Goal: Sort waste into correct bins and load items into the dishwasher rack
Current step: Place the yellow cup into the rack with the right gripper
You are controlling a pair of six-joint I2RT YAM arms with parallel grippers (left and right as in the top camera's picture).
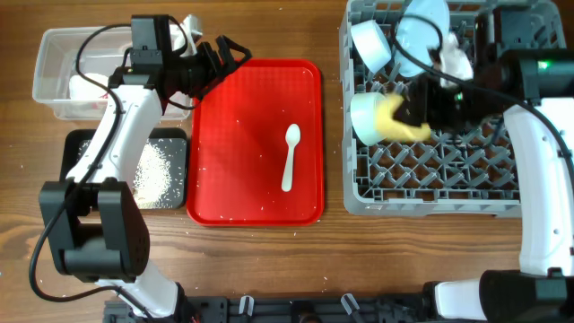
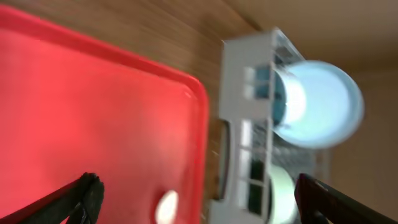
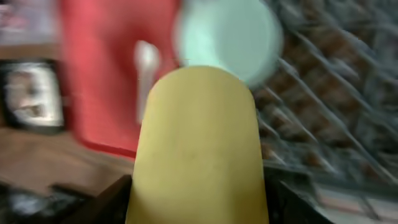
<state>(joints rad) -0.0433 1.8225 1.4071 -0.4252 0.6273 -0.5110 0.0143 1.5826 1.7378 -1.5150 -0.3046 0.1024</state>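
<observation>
The grey dishwasher rack (image 1: pixel 430 179) stands at the right, holding a white bowl (image 1: pixel 370 43), a pale blue plate (image 1: pixel 421 25) and a pale green bowl (image 1: pixel 366 117). My right gripper (image 1: pixel 408 112) is shut on the yellow cup (image 1: pixel 395 121) over the rack; the cup fills the right wrist view (image 3: pixel 199 149). A white plastic spoon (image 1: pixel 290 157) lies on the red tray (image 1: pixel 256 90). My left gripper (image 1: pixel 224 56) is open and empty over the tray's far left corner. The clear box (image 1: pixel 54 54) holds white waste. The black tray (image 1: pixel 166 170) holds rice grains (image 1: pixel 152 170).
Rice specks lie scattered on the red tray and on the wood by the black tray. The left wrist view shows the red tray (image 2: pixel 93 112), the rack's edge (image 2: pixel 242 124) and the blue plate (image 2: pixel 323 102).
</observation>
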